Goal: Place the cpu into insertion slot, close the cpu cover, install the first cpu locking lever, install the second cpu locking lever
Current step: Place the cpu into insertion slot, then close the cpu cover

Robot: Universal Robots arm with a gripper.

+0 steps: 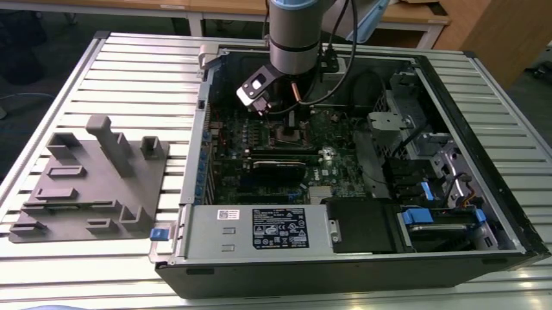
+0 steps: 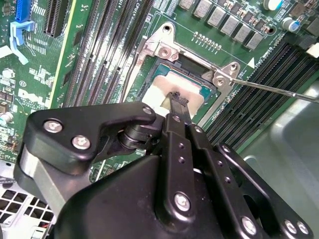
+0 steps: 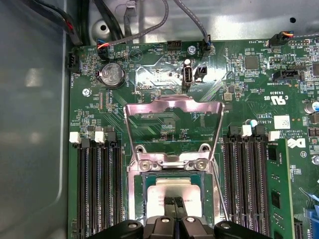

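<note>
At the exterior view's centre, the gripper [image 3: 174,201], closed and empty, touched the cpu [image 3: 159,191] in its socket [image 3: 133,199]. The cpu cover [image 3: 172,102] stood open. Off-centre pressure risked tilting the chip and bending pins.

A pale metal table [image 1: 129,71] of ribbed slats spans the scene. Beyond it stand wooden desks [image 1: 224,6], with a wooden cabinet [image 1: 492,32] at the exterior view's right. Dark floor [image 1: 35,77] shows at its left under even light

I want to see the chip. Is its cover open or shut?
Open. The cover stands tipped back on its hinge, and the cpu lies bare beneath the gripper.
</note>
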